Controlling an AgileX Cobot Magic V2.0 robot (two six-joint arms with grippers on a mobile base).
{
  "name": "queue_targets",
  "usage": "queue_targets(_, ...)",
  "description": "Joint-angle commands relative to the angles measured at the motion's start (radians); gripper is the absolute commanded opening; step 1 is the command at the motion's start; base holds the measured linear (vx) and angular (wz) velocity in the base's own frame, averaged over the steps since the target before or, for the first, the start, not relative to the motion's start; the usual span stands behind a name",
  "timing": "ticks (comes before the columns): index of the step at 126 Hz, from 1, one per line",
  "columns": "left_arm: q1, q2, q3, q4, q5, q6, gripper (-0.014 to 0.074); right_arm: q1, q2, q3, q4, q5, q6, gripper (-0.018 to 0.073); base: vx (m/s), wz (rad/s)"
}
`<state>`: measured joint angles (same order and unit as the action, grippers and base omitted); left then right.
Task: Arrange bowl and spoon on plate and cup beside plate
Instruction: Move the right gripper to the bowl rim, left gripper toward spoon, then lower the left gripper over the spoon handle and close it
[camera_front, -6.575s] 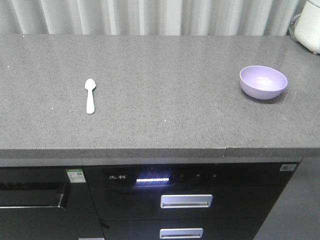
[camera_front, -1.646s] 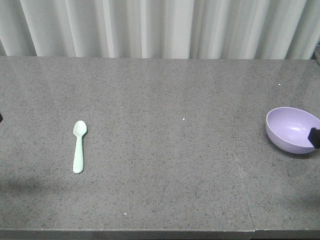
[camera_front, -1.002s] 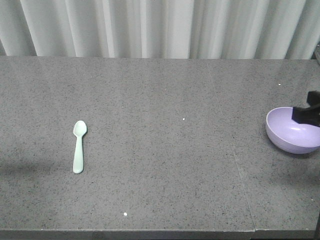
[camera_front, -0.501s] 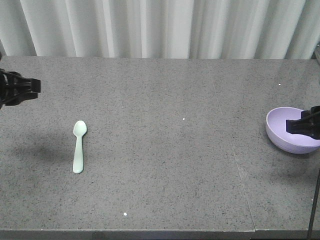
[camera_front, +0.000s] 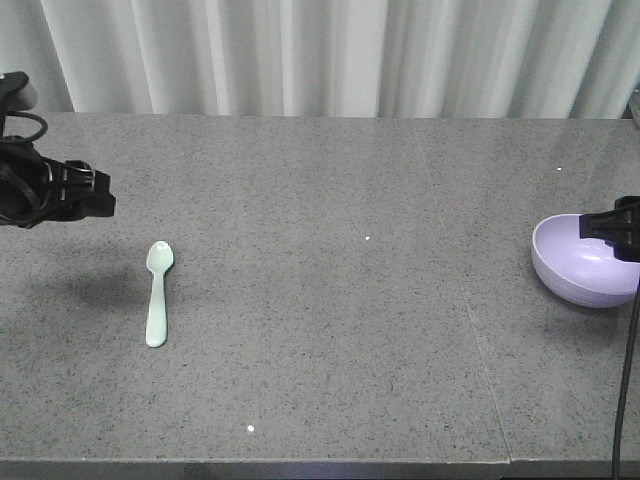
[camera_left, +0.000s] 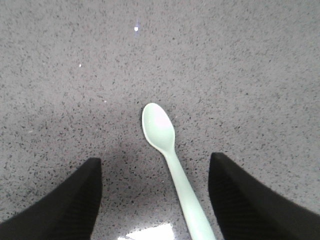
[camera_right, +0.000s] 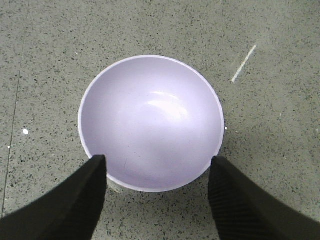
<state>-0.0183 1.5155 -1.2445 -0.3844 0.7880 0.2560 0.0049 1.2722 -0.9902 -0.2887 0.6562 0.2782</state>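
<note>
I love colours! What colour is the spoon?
The small plastic spoon is pale mint green; left wrist view.

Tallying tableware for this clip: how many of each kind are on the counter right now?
spoon: 1
bowl: 1
plate: 0 in view
cup: 0 in view
Total: 2

Two end effectors (both agape)
</note>
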Motion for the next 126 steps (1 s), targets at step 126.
queue_targets(126, -0.269, 0.274, -0.188, 0.384, 0.061, -0.449, 0.0381, -0.006, 0.049, -0.050, -0.024, -0.062, -0.002, 0.0454, 0.00, 0.00)
